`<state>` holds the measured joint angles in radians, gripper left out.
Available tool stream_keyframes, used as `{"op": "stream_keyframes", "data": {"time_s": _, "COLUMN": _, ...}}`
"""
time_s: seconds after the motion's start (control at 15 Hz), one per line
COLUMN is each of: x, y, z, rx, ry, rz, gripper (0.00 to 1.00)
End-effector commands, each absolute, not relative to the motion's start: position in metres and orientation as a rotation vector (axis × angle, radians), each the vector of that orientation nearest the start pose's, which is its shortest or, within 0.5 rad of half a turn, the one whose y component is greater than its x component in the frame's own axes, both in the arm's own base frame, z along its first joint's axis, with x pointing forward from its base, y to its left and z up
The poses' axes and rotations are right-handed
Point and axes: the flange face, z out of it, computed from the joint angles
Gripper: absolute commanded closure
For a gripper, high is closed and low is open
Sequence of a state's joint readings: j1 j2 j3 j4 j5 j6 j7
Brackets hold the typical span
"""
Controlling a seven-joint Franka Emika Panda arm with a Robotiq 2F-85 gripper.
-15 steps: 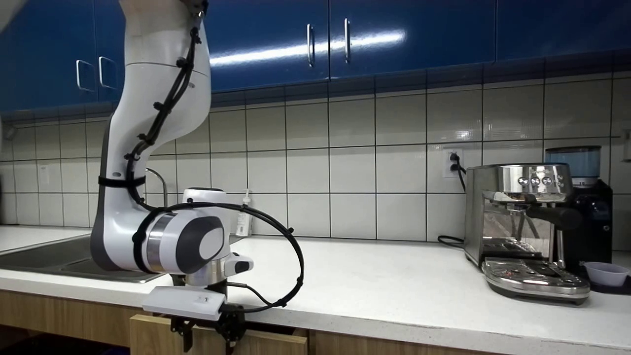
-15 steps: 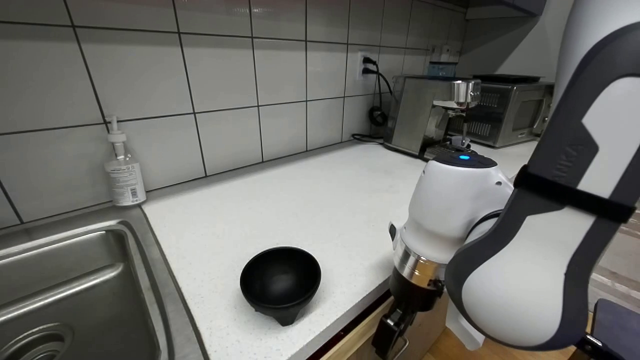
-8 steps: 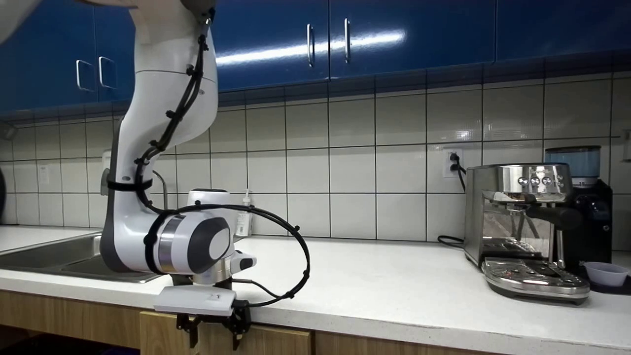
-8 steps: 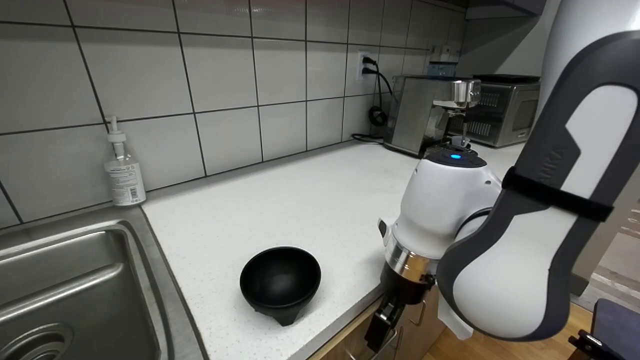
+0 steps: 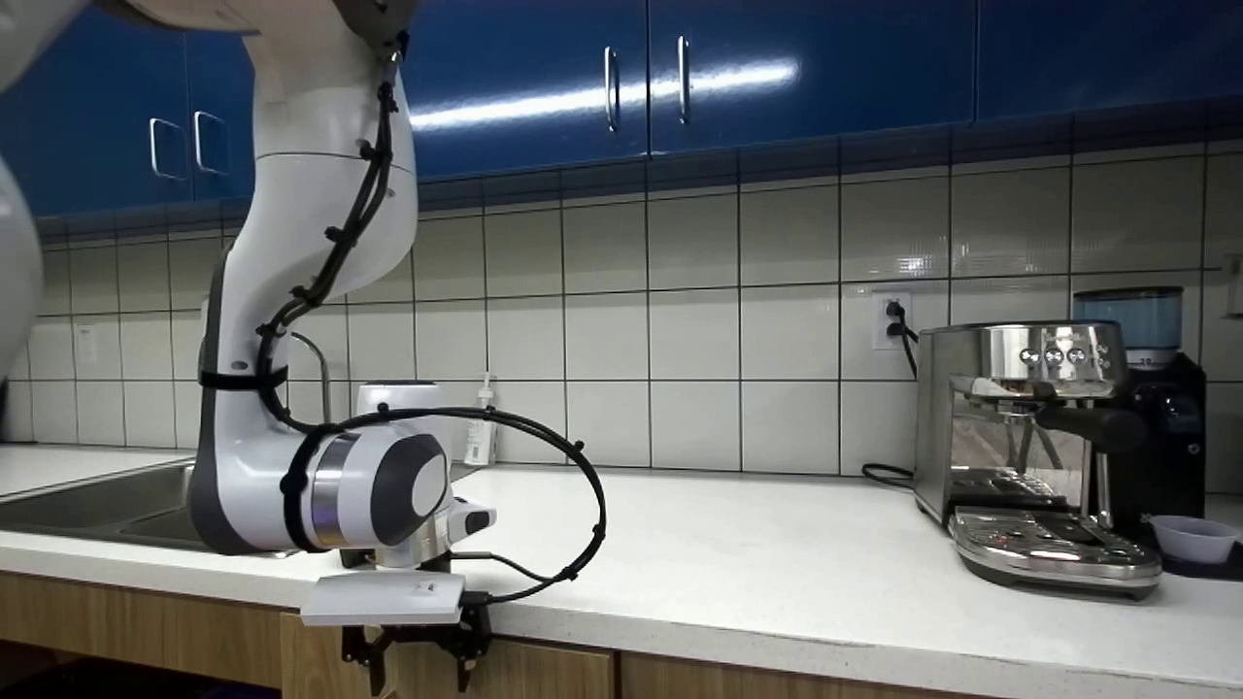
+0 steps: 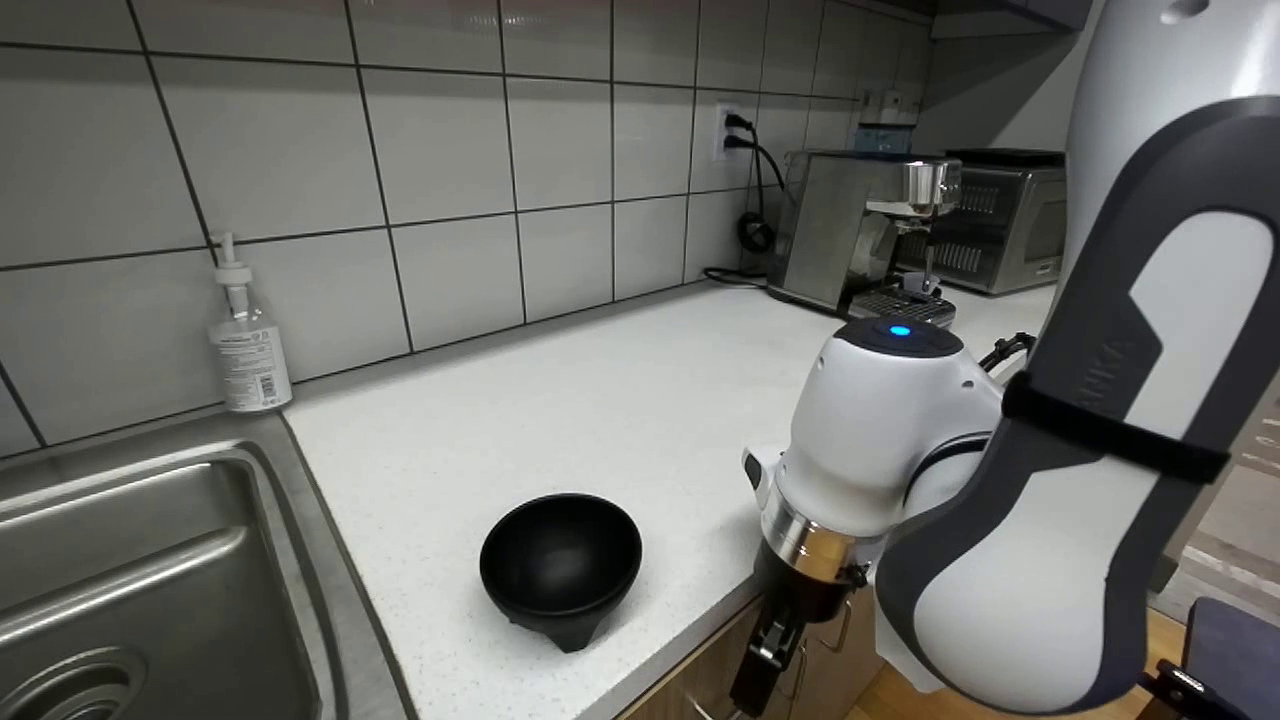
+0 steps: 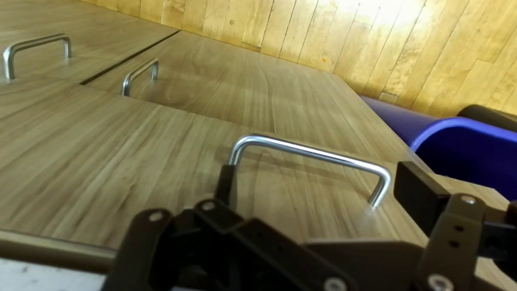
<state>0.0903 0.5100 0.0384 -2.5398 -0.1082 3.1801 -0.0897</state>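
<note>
My gripper (image 7: 316, 173) stands open in the wrist view, its black fingers (image 7: 418, 190) at either end of a silver bar handle (image 7: 309, 151). This handle sits on a light wood drawer front (image 7: 121, 161). One finger overlaps the handle's left post; whether they touch I cannot tell. The other finger is beyond the right end, apart from it. Nothing is clamped between them. In both exterior views the gripper (image 5: 420, 672) points down in front of the drawer, just below the counter's edge. The drawer front (image 5: 544, 670) looks close to flush under the counter (image 5: 738, 563).
A black bowl (image 6: 560, 570) stands on the counter near the sink (image 6: 290, 540), with a soap bottle (image 6: 250, 350) by the wall. Farther along are a coffee machine (image 5: 1020, 437) and a microwave (image 6: 1020, 225). More handles (image 7: 139, 74) and a purple bin (image 7: 452, 127) lie below.
The drawer has gone in: the dark gap behind its front, seen a second ago, has closed up. My gripper has shifted slightly with it and stays open.
</note>
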Motion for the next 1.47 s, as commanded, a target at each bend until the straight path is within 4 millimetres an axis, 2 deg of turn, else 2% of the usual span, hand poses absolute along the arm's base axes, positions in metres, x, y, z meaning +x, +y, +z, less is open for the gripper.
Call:
{"op": "stream_keyframes", "data": {"time_s": 0.0, "x": 0.453, "y": 0.088, "z": 0.111, "rx": -3.062, "ry": -0.649, "rz": -0.346, "gripper": 0.0}}
{"op": "stream_keyframes", "data": {"time_s": 0.33, "x": 0.445, "y": 0.105, "z": 0.115, "rx": -3.039, "ry": -0.725, "rz": -0.316, "gripper": 0.0}}
{"op": "stream_keyframes", "data": {"time_s": 1.07, "x": 0.438, "y": 0.097, "z": 0.14, "rx": -3.063, "ry": -0.694, "rz": -0.386, "gripper": 0.0}}
{"op": "stream_keyframes", "data": {"time_s": 1.4, "x": 0.43, "y": 0.098, "z": 0.163, "rx": -3.078, "ry": -0.693, "rz": -0.461, "gripper": 0.0}}
